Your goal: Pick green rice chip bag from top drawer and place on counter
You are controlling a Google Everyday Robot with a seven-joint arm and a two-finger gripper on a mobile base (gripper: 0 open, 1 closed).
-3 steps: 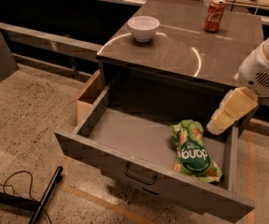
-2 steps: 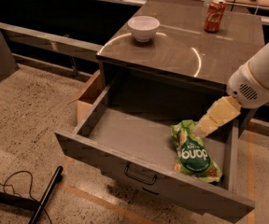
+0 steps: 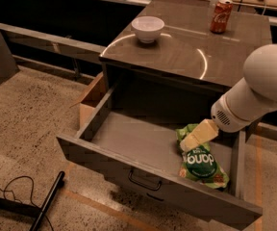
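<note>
The green rice chip bag (image 3: 200,160) lies flat at the right end of the open top drawer (image 3: 129,141), its white lettering facing up. My gripper (image 3: 190,141) reaches down into the drawer from the right on a white arm, its cream tip at the bag's upper left edge. The counter (image 3: 186,42) is the glossy grey-brown top of the cabinet behind the drawer.
A white bowl (image 3: 147,28) stands at the counter's left and a red soda can (image 3: 220,16) at its back right. A cardboard box (image 3: 91,100) sits on the floor left of the drawer. A black cable and pole (image 3: 44,207) lie on the floor at the lower left.
My arm has swung left and down into the drawer, bringing the gripper from the right of the bag onto its upper edge. The bag has not moved.
</note>
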